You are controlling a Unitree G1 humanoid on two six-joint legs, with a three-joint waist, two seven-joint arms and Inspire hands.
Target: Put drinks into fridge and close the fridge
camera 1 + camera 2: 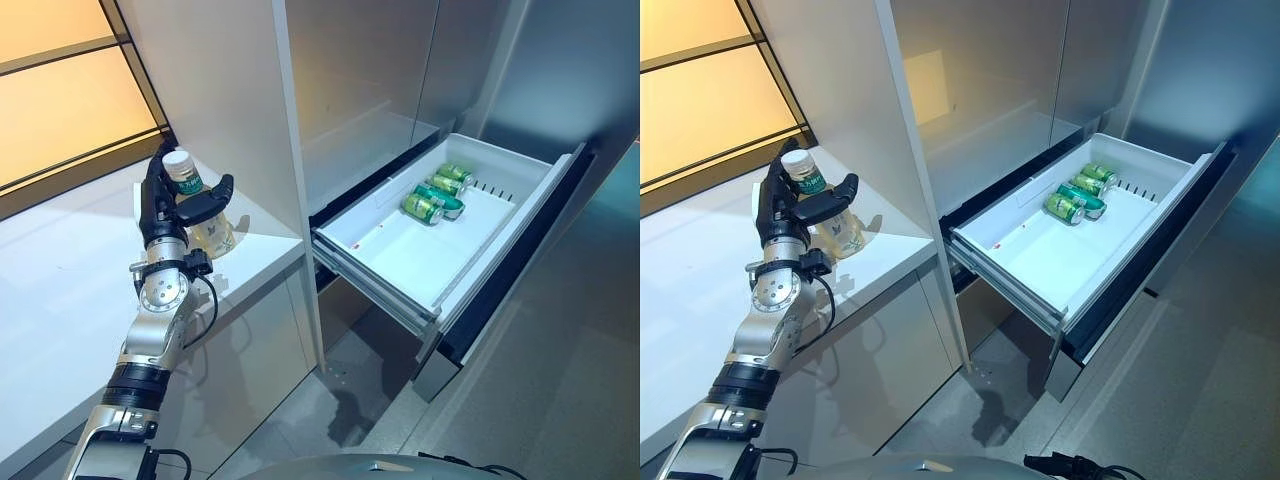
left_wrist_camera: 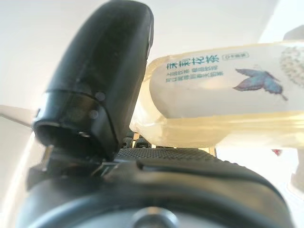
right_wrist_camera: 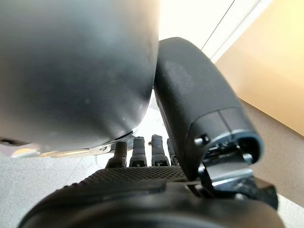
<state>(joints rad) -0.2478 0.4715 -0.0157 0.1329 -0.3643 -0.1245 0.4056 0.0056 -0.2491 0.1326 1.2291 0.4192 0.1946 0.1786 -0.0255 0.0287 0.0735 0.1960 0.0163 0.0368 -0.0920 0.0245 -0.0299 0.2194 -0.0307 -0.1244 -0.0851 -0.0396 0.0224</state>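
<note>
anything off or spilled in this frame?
Nothing stands out. The bottle is upright on the counter in the open left hand; four cans lie on their sides in the open drawer, no spill visible.

Kitchen: white counter [image 1: 60, 290] beside open fridge drawer [image 1: 440, 250].

- drawer [image 1: 535, 190] pulled out, open from above; near half of its white floor bare
- green cans [image 1: 438, 192] lying grouped at far end, toward the right wall
- tall cabinet side panel [image 1: 225, 90] stands between white counter [image 1: 60, 290] and drawer
- bottle [image 1: 200, 205] on counter close to that panel, left hand [image 1: 165, 210] open around it
</note>
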